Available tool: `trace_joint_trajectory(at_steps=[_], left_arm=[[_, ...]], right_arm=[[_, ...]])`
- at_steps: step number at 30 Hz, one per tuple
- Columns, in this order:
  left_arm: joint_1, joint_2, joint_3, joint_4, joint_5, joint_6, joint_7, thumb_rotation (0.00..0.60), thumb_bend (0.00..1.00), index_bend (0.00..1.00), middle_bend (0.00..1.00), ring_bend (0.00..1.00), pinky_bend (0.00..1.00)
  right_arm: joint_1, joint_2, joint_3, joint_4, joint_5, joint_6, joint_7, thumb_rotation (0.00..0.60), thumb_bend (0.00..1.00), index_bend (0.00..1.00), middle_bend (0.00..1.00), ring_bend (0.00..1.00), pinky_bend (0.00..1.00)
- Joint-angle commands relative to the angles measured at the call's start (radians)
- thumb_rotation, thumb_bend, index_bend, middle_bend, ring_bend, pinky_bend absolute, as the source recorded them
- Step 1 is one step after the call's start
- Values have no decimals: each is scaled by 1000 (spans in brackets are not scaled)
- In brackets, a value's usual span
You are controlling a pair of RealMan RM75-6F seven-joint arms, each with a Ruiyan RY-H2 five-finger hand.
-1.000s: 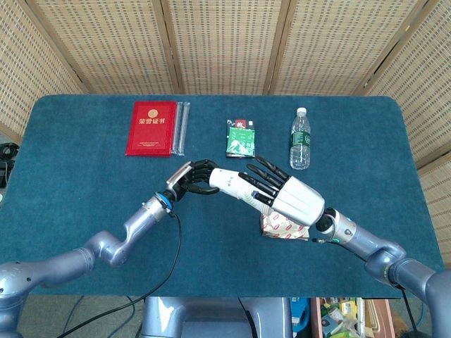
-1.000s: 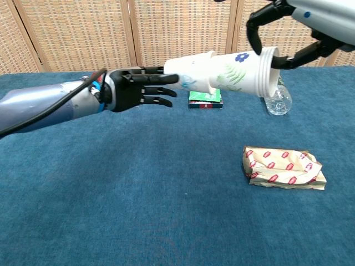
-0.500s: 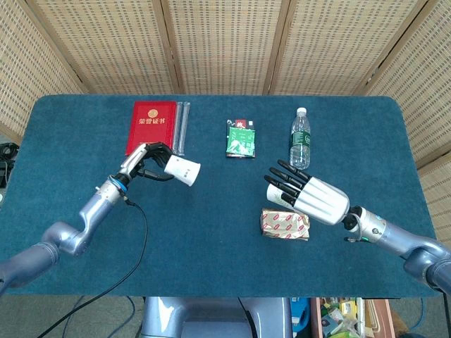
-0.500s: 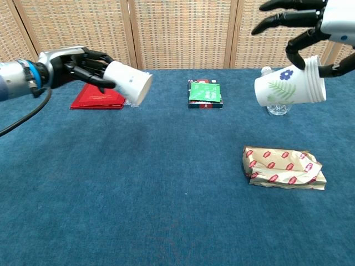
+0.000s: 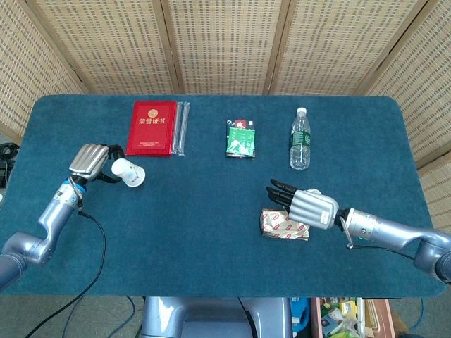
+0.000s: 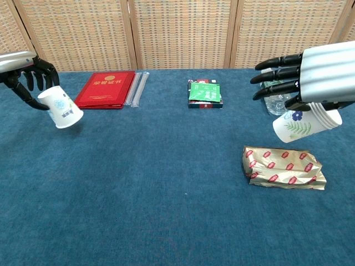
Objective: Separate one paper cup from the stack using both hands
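Both arms have drawn farther apart since the earlier frames, each carrying its share of the cups. Now the left hand [image 6: 25,75] holds a single paper cup [image 6: 60,107] tilted above the desk's [image 5: 204,204] left side, near a red booklet [image 5: 151,127]. Far to the right, the right hand [image 6: 310,75] grips the remaining cup stack [image 6: 305,123], tilted, just above a crumpled snack packet [image 6: 283,167]. A water bottle [image 5: 300,139] and green packet [image 5: 241,138] lie behind.
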Motion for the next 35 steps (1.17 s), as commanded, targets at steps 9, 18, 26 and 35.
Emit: trace_joint_trajectory(at_steps=[9, 18, 26, 35], left_arm=[[21, 11, 5, -68, -54, -61, 29, 600, 126, 0, 0, 0, 123], [86, 142, -41, -246, -88, 67, 47, 600, 124, 0, 0, 0, 53], [230, 282, -38, -478, -148, 231, 151, 600, 123, 0, 0, 0, 0], [408, 382, -1, -712, -207, 450, 323, 600, 124, 0, 0, 0, 0]], right_arm=[[12, -39, 57, -95, 76, -108, -131, 600, 59, 80, 16, 3, 0], [-81, -17, 169, -237, 237, 20, -129, 600, 0, 35, 0, 0, 0], [-293, 34, 186, -397, 391, 224, -73, 600, 0, 22, 0, 0, 0], [-544, 41, 136, -495, 598, 326, 28, 600, 0, 0, 0, 0, 0]])
